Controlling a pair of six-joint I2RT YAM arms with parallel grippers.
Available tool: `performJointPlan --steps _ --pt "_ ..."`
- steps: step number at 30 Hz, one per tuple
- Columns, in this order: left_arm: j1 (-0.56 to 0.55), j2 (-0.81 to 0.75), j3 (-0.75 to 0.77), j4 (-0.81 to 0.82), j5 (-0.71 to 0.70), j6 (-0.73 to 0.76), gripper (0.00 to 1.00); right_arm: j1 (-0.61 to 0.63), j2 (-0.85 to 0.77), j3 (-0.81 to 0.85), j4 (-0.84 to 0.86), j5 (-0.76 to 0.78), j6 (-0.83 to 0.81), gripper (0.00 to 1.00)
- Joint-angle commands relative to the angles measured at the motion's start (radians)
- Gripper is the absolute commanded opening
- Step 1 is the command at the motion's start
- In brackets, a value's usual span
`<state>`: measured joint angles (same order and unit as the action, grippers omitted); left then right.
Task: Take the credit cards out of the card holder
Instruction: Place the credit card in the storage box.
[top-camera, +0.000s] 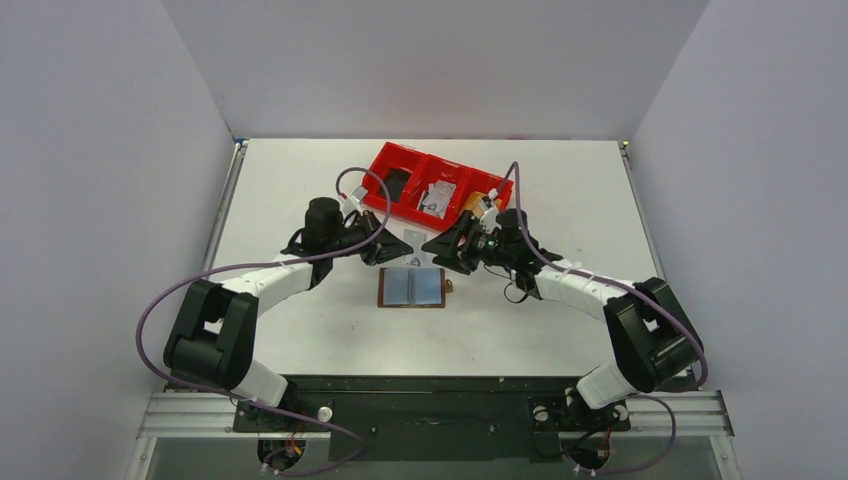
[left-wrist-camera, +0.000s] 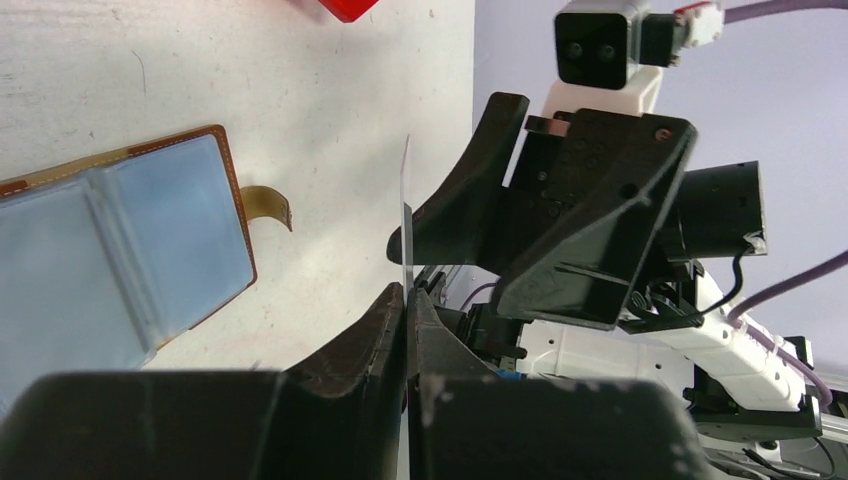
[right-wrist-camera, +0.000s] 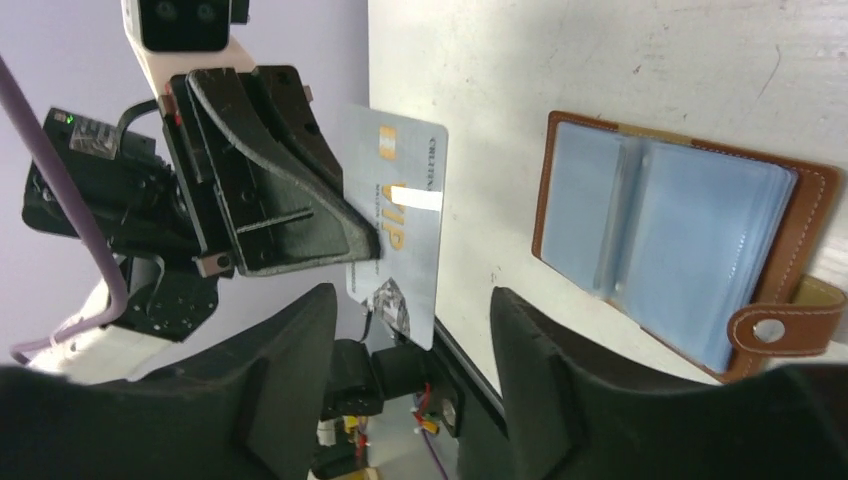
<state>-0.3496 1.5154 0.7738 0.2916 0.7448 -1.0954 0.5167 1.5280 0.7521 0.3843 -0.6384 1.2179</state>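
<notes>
The brown card holder (top-camera: 411, 288) lies open on the table, its clear blue-tinted sleeves facing up; it also shows in the left wrist view (left-wrist-camera: 120, 250) and the right wrist view (right-wrist-camera: 670, 240). My left gripper (left-wrist-camera: 407, 300) is shut on a light blue credit card (right-wrist-camera: 400, 220) and holds it above the table just behind the holder; the card is seen edge-on in the left wrist view (left-wrist-camera: 406, 220). My right gripper (right-wrist-camera: 412, 330) is open and empty, facing the card, its jaws on either side of the card's free end without touching. The tan-gold card is in the right compartment of the red tray.
A red three-compartment tray (top-camera: 435, 190) with small items stands behind both grippers. The holder's snap strap (right-wrist-camera: 768, 328) sticks out on its right side. The grippers (top-camera: 418, 247) are close together, tip to tip.
</notes>
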Motion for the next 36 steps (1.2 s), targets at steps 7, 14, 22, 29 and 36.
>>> performJointPlan --steps 7,14,22,29,36 --pt "0.000 -0.059 0.060 -0.114 -0.051 0.124 0.00 0.006 -0.185 0.107 -0.422 0.302 -0.262 0.66" --pt "-0.010 -0.021 0.217 -0.332 -0.159 0.261 0.00 0.006 -0.282 0.113 -0.552 0.489 -0.312 0.67" --pt "-0.016 0.142 0.474 -0.453 -0.265 0.392 0.00 0.003 -0.344 0.108 -0.626 0.539 -0.355 0.66" --pt "-0.032 0.312 0.658 -0.438 -0.304 0.487 0.00 0.001 -0.394 0.098 -0.664 0.554 -0.373 0.66" --pt "-0.034 0.476 0.838 -0.433 -0.310 0.545 0.00 -0.001 -0.436 0.091 -0.698 0.572 -0.384 0.66"
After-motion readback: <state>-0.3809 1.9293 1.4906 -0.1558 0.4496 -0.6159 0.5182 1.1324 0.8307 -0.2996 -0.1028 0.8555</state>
